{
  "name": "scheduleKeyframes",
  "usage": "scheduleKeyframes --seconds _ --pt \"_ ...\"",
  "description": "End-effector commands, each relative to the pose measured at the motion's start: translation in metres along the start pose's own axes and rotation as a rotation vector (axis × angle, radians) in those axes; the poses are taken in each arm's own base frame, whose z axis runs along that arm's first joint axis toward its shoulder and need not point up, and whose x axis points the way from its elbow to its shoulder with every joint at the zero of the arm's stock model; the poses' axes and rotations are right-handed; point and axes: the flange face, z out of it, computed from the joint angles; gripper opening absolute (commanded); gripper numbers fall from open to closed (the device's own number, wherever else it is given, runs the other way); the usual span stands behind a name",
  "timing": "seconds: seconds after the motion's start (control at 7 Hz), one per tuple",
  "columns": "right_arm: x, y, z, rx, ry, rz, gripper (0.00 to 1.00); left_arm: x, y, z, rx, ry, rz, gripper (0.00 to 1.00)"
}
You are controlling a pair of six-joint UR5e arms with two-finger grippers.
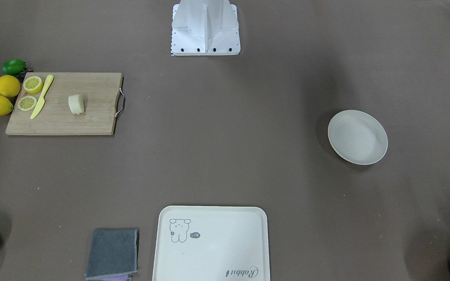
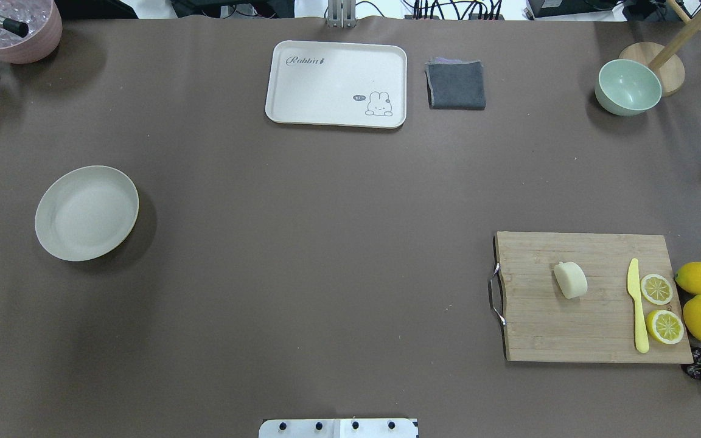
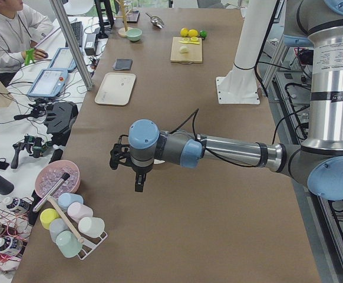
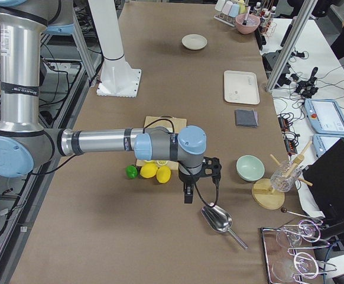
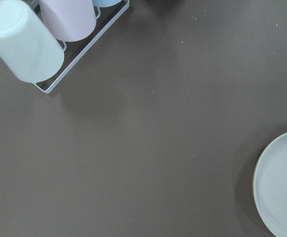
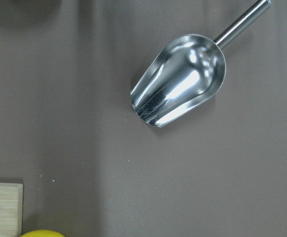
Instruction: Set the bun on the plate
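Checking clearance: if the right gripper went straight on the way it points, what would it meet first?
The right gripper points down; probably bare table, close beside the metal scoop, though depth is unclear.

2 silver-tube arms [image 3: 236, 152] w/ blue joint caps [image 3: 143, 134], white base [image 1: 205, 27].

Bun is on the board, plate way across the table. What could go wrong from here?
The bun sits on the cutting board on the robot's right, the plate far on its left: a long carry or hand-over, so the rounded bun may slip.
The yellow knife and lemon halves share the board; a careless approach might knock them.
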Motion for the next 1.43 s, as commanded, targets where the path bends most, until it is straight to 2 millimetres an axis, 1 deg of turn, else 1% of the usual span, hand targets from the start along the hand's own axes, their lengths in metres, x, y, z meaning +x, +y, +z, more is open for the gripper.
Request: scheduleKeyframes --seconds 0.0,0.14,0.29,0.57,1.0,1.29 --pt "-0.009 -0.002 -0.008 0.016 -0.017 -0.014 1.0 0.008 0.001 0.014 0.015 0.009 0.066 0.98" --pt "-0.011 -0.002 -0.01 0.021 -0.018 -0.018 1.0 0.013 -0.001 0.022 0.025 0.016 0.106 0.98" --pt "-0.016 -0.002 -0.016 0.033 -0.018 -0.028 1.0 0.019 -0.003 0.022 0.052 0.023 0.146 0.98" --pt "-0.029 -0.005 -0.031 0.062 -0.02 -0.054 1.0 0.022 -0.004 0.019 0.073 0.027 0.171 0.98" --pt "-0.037 -0.008 -0.04 0.083 -0.022 -0.068 1.0 0.028 -0.01 0.016 0.081 0.035 0.178 0.98" --pt "-0.039 -0.01 -0.043 0.09 -0.02 -0.066 1.0 0.033 -0.018 0.011 0.1 0.031 0.2 0.98"
